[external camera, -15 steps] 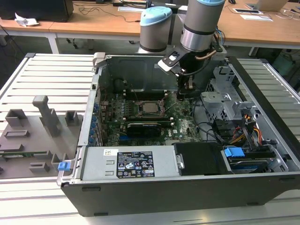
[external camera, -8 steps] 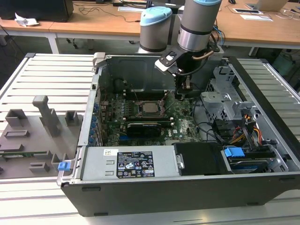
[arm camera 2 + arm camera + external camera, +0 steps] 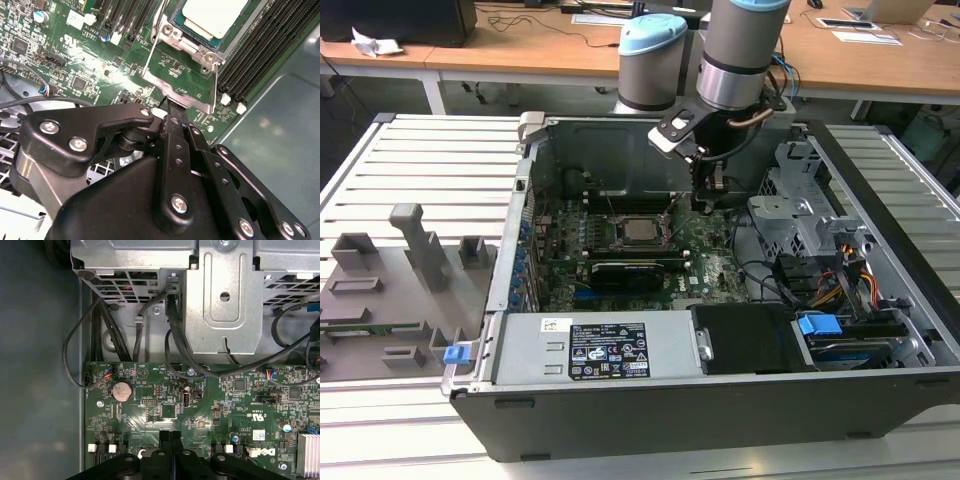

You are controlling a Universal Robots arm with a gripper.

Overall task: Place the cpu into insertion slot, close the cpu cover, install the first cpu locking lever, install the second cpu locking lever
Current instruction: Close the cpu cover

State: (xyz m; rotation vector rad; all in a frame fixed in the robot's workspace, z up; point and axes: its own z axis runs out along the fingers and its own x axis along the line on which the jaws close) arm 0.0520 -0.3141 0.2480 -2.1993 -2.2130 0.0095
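Second wrist view: 1 cpu [image 3: 212, 17] in 1 insertion slot [image 3: 186, 44], 2 fingers [image 3: 175, 135] tog.

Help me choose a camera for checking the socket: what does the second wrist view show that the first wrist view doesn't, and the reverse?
Second wrist view: the cpu, pale silver top up, sitting in the insertion slot, a thin metal lever beside it, and long black memory slots alongside.
First wrist view: a round coin battery, a grey metal drive cage and black cables by it.
In both wrist views: the gripper, fingers shut together, over the green motherboard.
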